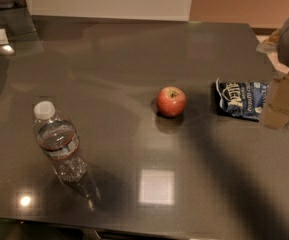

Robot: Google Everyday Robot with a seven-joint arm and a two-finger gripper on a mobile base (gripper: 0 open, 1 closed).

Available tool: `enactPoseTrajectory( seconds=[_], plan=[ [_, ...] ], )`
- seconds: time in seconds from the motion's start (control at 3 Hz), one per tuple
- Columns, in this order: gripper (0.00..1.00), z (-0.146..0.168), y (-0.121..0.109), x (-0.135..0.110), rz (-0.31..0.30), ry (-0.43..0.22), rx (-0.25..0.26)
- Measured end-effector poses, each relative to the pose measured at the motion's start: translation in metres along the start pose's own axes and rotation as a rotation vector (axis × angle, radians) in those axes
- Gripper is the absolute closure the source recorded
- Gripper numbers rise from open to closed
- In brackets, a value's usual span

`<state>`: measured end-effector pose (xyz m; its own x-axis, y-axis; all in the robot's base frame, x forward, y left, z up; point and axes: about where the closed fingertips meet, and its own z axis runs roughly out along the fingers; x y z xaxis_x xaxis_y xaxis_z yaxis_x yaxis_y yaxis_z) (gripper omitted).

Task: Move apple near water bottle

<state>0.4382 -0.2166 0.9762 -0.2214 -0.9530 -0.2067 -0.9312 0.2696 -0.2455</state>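
Camera view shows claw (283,101), opening unclear, overlapping snack bag (239,100) near apple (171,101), water bottle (61,146) apart.

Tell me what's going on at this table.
The robot's hand hangs at the right edge of the table, by a blue snack bag, and is not touching the apple. The apple sits alone mid-table. The water bottle stands at the front left, well apart from it. So the apple has not yet been brought near the bottle.
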Motion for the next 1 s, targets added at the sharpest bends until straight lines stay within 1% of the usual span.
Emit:
enactPoseTrajectory(
  seconds=[0.33, 0.67, 1.0],
  plan=[
    [0.0, 0.0, -0.001, -0.001, -0.001, -0.002, 0.002],
    [0.0, 0.013, -0.014, -0.015, -0.015, -0.037, -0.007],
    [0.0, 0.039, -0.023, -0.039, -0.047, -0.083, -0.043]
  ],
)
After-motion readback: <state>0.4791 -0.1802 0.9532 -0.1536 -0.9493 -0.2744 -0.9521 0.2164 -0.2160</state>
